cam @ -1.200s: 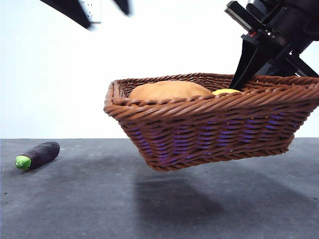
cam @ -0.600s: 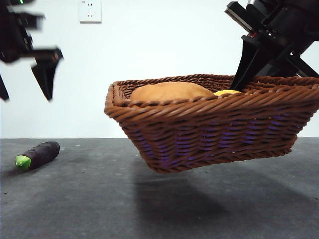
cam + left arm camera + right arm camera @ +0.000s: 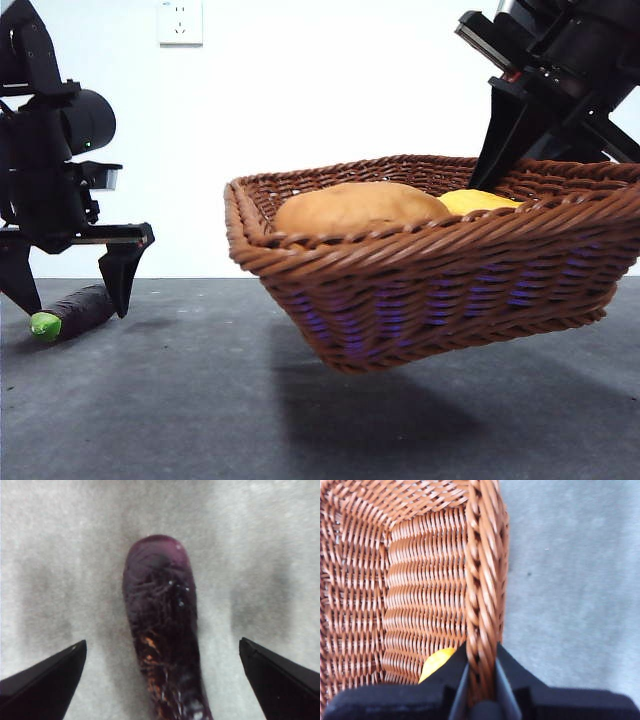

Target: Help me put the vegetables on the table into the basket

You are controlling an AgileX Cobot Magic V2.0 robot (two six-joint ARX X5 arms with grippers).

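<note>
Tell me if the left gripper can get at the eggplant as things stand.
Probably yes. The left gripper hangs open right over the eggplant, one jaw on either side, and nothing lies between them on the table.

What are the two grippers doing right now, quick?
Left gripper: open, fingers either side of the eggplant.
Right gripper: shut on the basket rim, holding it up.

A plain white wall [image 3: 330, 90] rises behind the table's far edge. A white power socket [image 3: 180, 22] sits high on it. The light is even.
</note>
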